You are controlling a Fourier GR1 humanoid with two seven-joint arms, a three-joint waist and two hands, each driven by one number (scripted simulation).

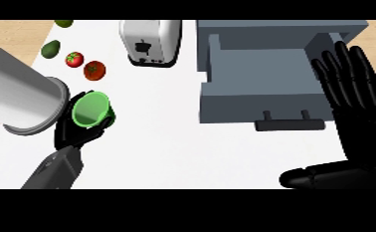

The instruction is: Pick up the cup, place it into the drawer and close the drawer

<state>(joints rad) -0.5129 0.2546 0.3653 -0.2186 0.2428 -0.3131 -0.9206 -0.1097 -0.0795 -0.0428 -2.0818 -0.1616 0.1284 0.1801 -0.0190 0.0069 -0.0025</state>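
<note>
- We have our left hand (79, 129) curled round the green cup (91, 109), fingers wrapped under and beside it, at the left of the white worktop (169, 146). The cup tips so that its mouth faces us, so it could slip out of the curl as we lift.
- A big grey metal pot (28, 96) lies just beside the cup; in rising we could knock against its rim.
- The grey drawer (257, 76) stands open well apart to the right, and the toaster (150, 42) sits near the path. A low carry could clip it.
- Two tomatoes (84, 65) and an avocado (50, 48) lie behind the cup; a wide swing could roll them.
- Our right hand (343, 86) is spread flat, fingers straight, over the drawer's right side. It could block the cup's way in.
- The handle (290, 124) juts toward us; pushing it before the cup is fully inside could jam the cup.
</note>
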